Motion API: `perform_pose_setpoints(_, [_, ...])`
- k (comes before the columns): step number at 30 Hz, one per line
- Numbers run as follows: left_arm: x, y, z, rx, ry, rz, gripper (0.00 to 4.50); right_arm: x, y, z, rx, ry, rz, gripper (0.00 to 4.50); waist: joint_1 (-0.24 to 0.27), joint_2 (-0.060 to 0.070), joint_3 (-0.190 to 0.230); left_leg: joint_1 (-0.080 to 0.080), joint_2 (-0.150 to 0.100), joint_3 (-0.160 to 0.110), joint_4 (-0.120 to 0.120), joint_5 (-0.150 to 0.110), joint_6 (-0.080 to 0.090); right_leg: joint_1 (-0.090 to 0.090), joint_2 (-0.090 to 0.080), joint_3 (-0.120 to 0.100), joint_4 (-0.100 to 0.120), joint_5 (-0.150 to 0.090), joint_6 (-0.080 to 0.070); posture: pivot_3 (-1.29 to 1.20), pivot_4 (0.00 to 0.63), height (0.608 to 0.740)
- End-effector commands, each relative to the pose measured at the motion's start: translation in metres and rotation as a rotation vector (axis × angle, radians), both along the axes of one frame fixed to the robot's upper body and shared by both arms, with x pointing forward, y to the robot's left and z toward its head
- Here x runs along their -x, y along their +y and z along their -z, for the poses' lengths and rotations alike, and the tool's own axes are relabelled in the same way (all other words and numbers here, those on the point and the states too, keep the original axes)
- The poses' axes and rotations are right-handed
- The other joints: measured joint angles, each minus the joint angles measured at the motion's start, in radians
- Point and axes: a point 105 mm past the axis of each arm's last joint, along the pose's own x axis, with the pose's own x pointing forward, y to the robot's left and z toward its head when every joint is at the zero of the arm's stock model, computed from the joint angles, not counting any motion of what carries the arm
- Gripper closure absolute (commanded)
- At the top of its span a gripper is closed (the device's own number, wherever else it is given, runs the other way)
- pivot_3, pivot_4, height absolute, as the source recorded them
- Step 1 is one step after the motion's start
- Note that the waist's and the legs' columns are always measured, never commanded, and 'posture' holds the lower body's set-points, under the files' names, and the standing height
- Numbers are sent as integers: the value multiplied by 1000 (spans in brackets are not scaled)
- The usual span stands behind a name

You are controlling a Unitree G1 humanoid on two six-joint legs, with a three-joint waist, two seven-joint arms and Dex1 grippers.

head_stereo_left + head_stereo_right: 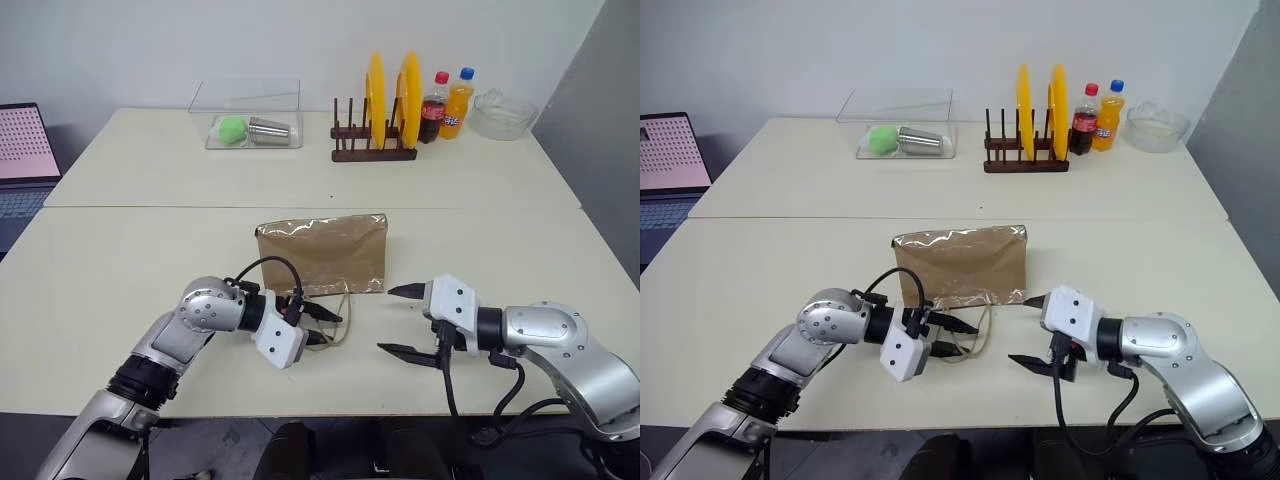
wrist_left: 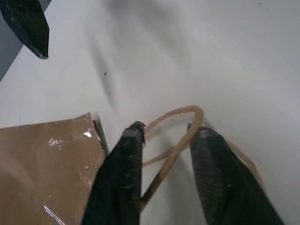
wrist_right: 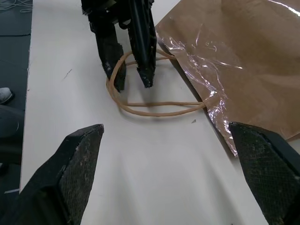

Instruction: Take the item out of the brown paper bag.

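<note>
The brown paper bag (image 1: pixel 322 254) lies flat on the worktop (image 1: pixel 120 270), its mouth and two tan loop handles (image 3: pixel 154 107) turned toward the robot. The item is hidden, presumably inside the bag. The step in hand is judged to be seizing the handles. The left gripper (image 3: pixel 132 79) is set down at the loops with its fingers narrowed, a small gap left between them; one strand passes through that gap, but whether it is pinched cannot be told. The right gripper (image 1: pixel 403 320) is held with fingers wide apart just beside the bag's near right corner, touching nothing. Next, the mouth would need to be lifted open so the free gripper can be slid in. Bare worktop lies around the bag; the plate rack (image 1: pixel 373 150) and bottles (image 1: pixel 445 105) stand well apart.
</note>
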Motion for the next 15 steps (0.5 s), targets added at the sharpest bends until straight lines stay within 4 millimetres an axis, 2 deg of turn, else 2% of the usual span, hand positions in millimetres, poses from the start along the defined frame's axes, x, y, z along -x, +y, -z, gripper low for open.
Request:
perform_pose_setpoints(1, [-7,-6,-18,87,2,-27,4194,5,5,-5,11,-37,-43,0,0,0,0,0,0,0,0,0,0,0,0,0,0,0,0,0,150,740])
perform_pose_setpoints(2, [-10,-8,-22,118,23,-50,4467,6,6,-4,21,-40,-55,0,0,0,0,0,0,0,0,0,0,0,0,0,0,0,0,0,150,740])
perform_pose_setpoints(10, [-30,-21,-66,324,139,-197,4467,15,13,4,102,-81,-196,0,0,0,0,0,0,-1,1,0,0,2,0,-1,0,0,0,0,150,740])
perform_pose_setpoints(15, [-43,-20,-89,392,175,-267,4467,11,27,4,134,-140,-303,0,-4,0,0,1,0,-2,1,0,0,2,1,-1,0,0,0,0,150,740])
